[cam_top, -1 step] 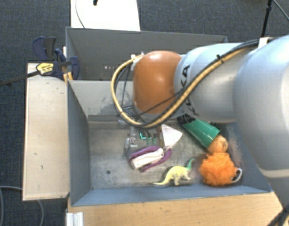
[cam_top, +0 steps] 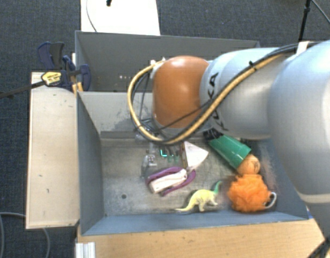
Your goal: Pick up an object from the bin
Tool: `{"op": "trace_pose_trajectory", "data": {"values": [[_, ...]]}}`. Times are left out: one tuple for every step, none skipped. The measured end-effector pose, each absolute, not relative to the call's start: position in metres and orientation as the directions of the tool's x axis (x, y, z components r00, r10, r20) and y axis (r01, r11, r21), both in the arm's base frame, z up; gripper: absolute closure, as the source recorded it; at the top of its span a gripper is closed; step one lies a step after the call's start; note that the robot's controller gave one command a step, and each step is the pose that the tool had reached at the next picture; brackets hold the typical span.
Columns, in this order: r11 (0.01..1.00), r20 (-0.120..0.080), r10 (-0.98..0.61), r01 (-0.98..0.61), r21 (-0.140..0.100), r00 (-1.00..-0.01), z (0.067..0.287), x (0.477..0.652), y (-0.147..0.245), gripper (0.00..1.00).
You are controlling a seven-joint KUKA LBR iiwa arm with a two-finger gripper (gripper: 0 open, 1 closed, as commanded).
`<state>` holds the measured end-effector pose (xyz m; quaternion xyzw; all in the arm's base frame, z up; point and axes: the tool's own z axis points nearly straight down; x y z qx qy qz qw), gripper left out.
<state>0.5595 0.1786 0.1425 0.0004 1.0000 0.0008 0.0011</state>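
Grey metal bin [cam_top: 91,160] held six loose things, all on its floor from the middle across to the right wall. The arm came in over the right rim. Its orange wrist cover [cam_top: 178,90] sat above the back wall, with a tan cable [cam_top: 134,98] looped round the cover's left side.

The gripper [cam_top: 150,164] hung below the cover, low over the middle of the floor. Apart or together: cannot tell, since the cover and dark wrist parts hid too much of it.

Contents noted:
- Purple-and-white object [cam_top: 167,179], oblong, kind not identifiable, lay flat just beside the gripper on the front-wall side. Touching or apart could not be told.
- White wedge-shaped piece [cam_top: 197,155] lay just right of the gripper, partly under the arm.
- Green cylinder [cam_top: 229,148] lay slanted toward the back left, its far end hidden under the arm.
- Small orange ball [cam_top: 250,164] sat against the cylinder's near end.
- Fuzzy orange pom-pom [cam_top: 250,193] sat near the front right corner, just in front of the ball.
- Yellow-green toy dinosaur [cam_top: 200,200] stood along the front wall, between the purple-and-white object and the pom-pom.
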Motion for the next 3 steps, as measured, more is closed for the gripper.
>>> {"op": "trace_pose_trajectory", "data": {"values": [[1.000, -0.009, 0.005, 0.005, 0.004, -1.000, 0.100, 0.519, 0.160, 0.00], [0.997, -0.003, -0.081, -0.081, 0.000, -0.997, 0.071, 0.493, 0.153, 0.00], [0.974, -0.002, -0.226, -0.226, 0.002, -0.974, 0.078, 0.490, 0.112, 0.00]]}}
